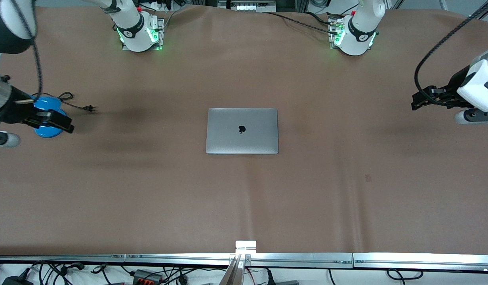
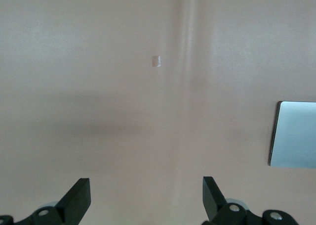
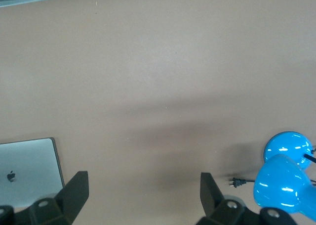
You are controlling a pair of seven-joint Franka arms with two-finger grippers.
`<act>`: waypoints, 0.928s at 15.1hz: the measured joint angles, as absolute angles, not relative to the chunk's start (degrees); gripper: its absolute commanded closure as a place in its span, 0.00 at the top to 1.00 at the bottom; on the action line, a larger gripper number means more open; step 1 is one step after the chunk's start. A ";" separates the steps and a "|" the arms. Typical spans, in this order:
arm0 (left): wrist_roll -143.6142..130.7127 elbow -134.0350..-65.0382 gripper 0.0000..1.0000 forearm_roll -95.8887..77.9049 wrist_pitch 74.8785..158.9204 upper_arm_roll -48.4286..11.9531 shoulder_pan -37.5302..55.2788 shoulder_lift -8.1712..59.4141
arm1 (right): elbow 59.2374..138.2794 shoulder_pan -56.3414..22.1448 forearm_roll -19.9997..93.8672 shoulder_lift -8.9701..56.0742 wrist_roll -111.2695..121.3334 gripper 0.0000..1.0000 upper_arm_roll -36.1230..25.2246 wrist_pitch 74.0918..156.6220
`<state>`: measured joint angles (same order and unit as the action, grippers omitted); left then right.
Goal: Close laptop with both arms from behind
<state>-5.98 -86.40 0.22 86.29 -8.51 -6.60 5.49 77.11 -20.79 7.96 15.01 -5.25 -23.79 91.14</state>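
Observation:
The silver-grey laptop [image 1: 242, 130] lies shut and flat in the middle of the table, its lid with the dark apple logo facing up. It also shows in the left wrist view [image 2: 296, 134] and the right wrist view [image 3: 28, 171]. My left gripper [image 1: 421, 101] hangs open and empty over the left arm's end of the table, well away from the laptop; its view [image 2: 146, 186] shows only bare cloth between its fingers. My right gripper [image 1: 65, 126] is open and empty [image 3: 143, 179] over the right arm's end of the table, above a blue lamp.
A blue lamp [image 1: 46, 114] with a black cord and plug [image 1: 89, 107] sits on the brown cloth under my right gripper; it shows in the right wrist view [image 3: 284, 168]. A small mark [image 2: 156, 61] is on the cloth. A metal rail [image 1: 244, 259] edges the table nearest the front camera.

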 measured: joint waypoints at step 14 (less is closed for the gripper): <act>-5.91 -86.41 1.00 0.00 86.39 -8.57 -6.49 5.20 | 81.16 -0.33 1.45 10.23 0.66 1.00 -4.25 93.05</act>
<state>-5.91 -86.41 0.00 86.39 -8.57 -6.49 5.20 81.16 -0.33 1.45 10.23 0.66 -4.25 93.05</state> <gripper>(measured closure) 0.000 0.000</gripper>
